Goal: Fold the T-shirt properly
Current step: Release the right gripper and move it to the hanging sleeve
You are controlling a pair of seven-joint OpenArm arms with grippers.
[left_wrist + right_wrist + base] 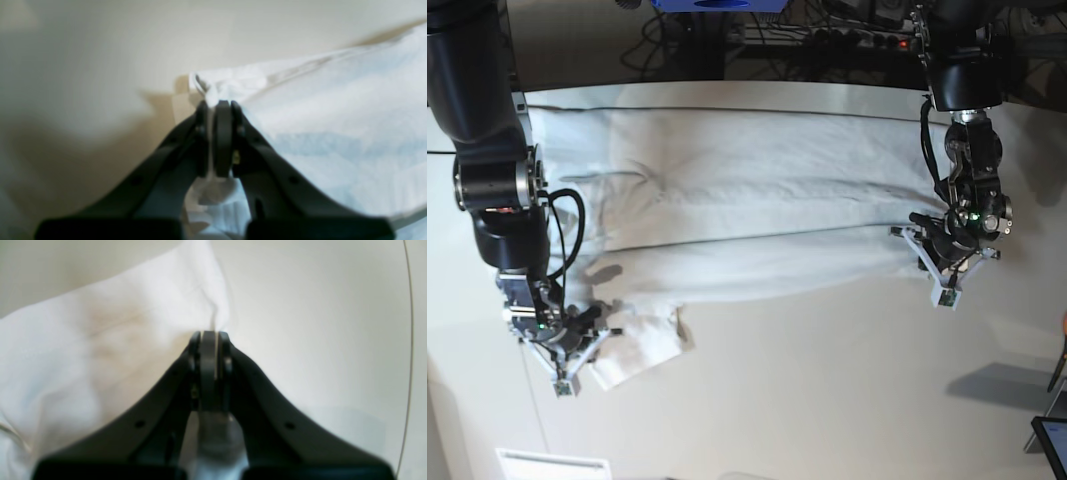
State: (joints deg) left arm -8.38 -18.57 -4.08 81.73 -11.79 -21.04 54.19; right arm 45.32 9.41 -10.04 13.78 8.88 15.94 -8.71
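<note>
The white T-shirt (747, 220) lies spread and wrinkled across the far half of the off-white table (827, 400). My left gripper (914, 243) is at the shirt's right end. In the left wrist view the left gripper (215, 103) is shut on a bunched hem of the T-shirt (333, 116), with cloth showing between the pads. My right gripper (597, 343) is at the near left, by a folded-over flap of cloth. Seen from the right wrist, the right gripper (210, 335) is shut on an edge of the T-shirt (100, 340).
Cables and a power strip (867, 40) run along the table's far edge. A white label (552, 465) lies at the near left. A dark screen corner (1052, 440) shows at the near right. A thin seam (408, 340) crosses the table in the right wrist view.
</note>
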